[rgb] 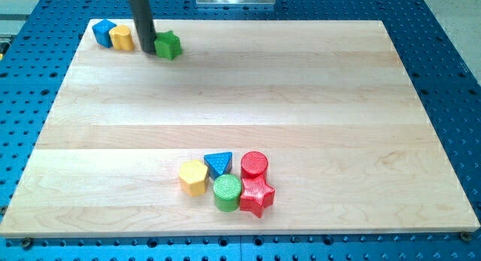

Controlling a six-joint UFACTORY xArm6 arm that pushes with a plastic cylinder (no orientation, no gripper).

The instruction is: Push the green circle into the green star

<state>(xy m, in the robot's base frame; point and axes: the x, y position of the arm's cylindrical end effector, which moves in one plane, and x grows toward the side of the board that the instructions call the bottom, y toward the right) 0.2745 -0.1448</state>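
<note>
Two targets lying well apart | green star block sitting top left, touching rod tip | green circle block waiting at bottom cluster | claw absent, nothing being grasped

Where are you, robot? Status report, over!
My tip beside green star, top left. Green circle far off, bottom cluster. Red star touching it; path mostly open.
</note>
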